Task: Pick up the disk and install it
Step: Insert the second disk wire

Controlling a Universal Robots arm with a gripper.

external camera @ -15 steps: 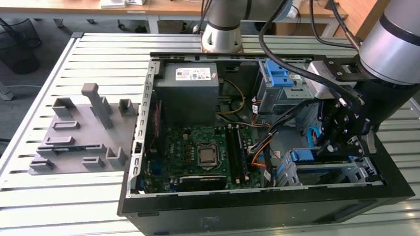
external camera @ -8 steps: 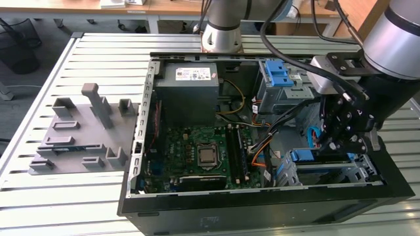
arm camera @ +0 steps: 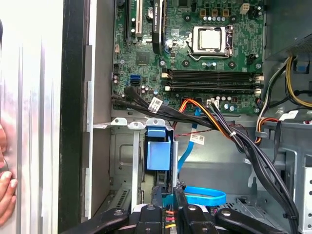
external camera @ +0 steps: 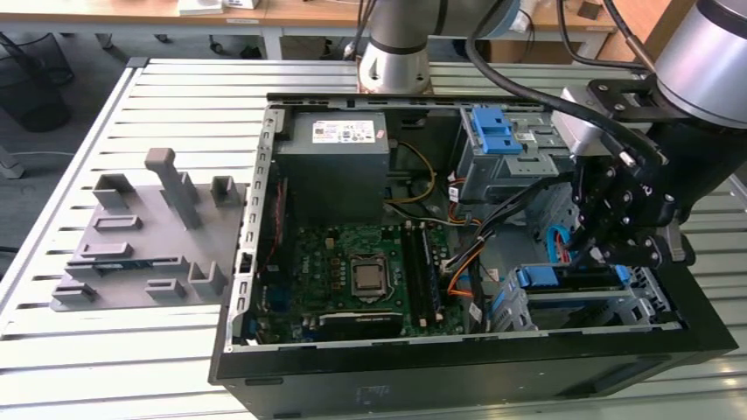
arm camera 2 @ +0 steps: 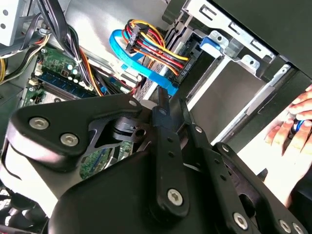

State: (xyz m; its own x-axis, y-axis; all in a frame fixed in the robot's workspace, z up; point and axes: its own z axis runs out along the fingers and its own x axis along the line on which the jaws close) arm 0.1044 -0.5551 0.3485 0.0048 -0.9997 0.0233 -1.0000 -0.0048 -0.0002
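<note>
Disk (external camera: 572, 278): blue-railed carrier, seated edge-on in lower drive bay, case's 4 o'clock corner in exterior view; blue handle (arm camera: 158, 152) faces outward, level in slot.

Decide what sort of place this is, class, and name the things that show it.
Probably a robotics lab or test workshop: an open computer case with its motherboard bare lies on a slatted metal table, a robot arm's gripper works inside it, and desks stand behind.

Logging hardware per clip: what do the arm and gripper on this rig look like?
The arm has silver-grey tube segments with a light blue joint cap near the top. Black cables loop from it to the wrist. The gripper is matte black, built from flat linkage bars joined by silver screw heads, clearest in the second wrist view. It has slim black fingers.
</note>
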